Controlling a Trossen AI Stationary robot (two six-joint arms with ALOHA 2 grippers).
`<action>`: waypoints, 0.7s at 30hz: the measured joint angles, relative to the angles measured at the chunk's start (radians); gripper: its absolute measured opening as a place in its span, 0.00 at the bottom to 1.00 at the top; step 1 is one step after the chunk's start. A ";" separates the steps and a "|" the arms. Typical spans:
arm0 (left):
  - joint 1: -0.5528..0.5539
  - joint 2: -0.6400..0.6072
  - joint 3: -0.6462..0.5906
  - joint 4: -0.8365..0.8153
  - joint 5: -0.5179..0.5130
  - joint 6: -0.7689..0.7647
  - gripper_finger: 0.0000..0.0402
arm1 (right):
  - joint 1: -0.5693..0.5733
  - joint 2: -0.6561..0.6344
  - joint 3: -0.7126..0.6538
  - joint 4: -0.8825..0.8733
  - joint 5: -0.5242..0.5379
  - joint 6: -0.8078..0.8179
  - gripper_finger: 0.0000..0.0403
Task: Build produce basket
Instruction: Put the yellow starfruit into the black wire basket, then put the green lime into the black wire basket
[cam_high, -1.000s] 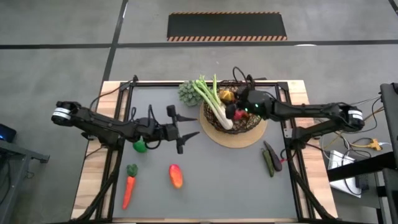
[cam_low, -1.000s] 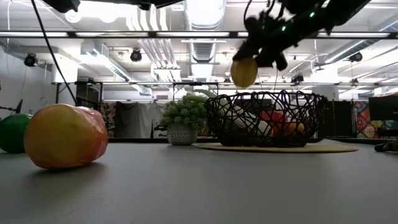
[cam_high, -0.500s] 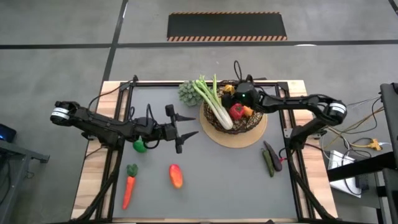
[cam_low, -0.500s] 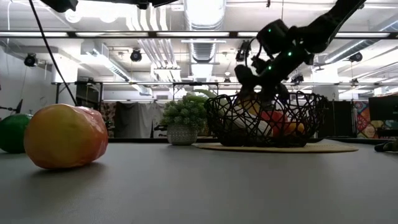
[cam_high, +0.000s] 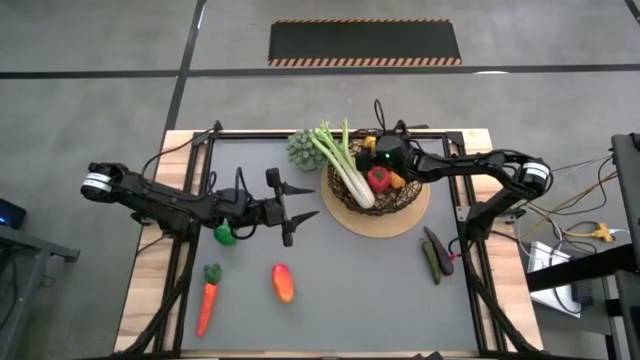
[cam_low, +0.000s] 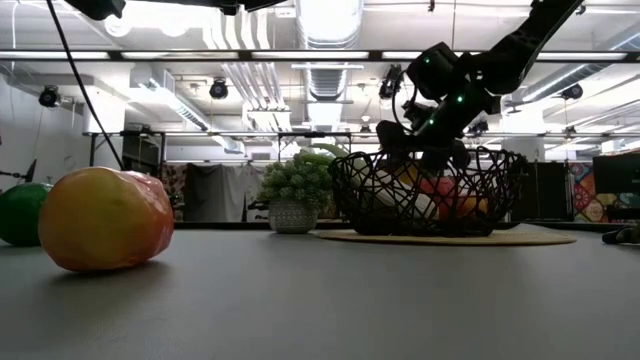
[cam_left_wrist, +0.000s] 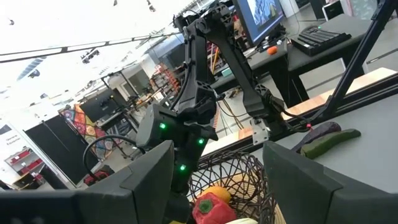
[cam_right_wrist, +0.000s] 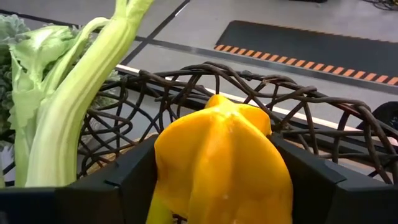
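- Well, at the far left of the bench I had the carrot lying flat with a small green piece at its top end; I judged it light, stiff and tapered, best pinched across its thick upper half.
- My left claw hung over the grey mat with its fingers spread wide and nothing between them; a round green piece sat just beside that arm, smooth and likely to roll.
- Nearer me lay the red-orange fruit, well apart from the rest; it looked like hard, glossy plastic, so I would have gripped it across its middle, squarely.
- The basket sat on the tan mat, with the leek-like stalk leaning out over its rim and a red piece inside.
- My right claw was down inside the basket, closed on the yellow piece, which filled the gap between its fingers; I took it for light and slick.
- Farthest right, a dark purple piece and a green pod lay side by side.
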 joint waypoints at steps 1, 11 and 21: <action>0.000 0.000 0.000 0.000 0.000 0.000 0.57 | 0.000 0.000 0.000 0.000 0.000 -0.001 0.68; 0.000 0.000 0.000 0.000 0.000 0.000 0.57 | 0.000 0.000 0.000 -0.004 -0.001 -0.012 0.83; 0.000 0.000 -0.008 -0.008 0.000 -0.087 0.57 | 0.003 -0.083 0.000 -0.069 -0.031 -0.028 0.81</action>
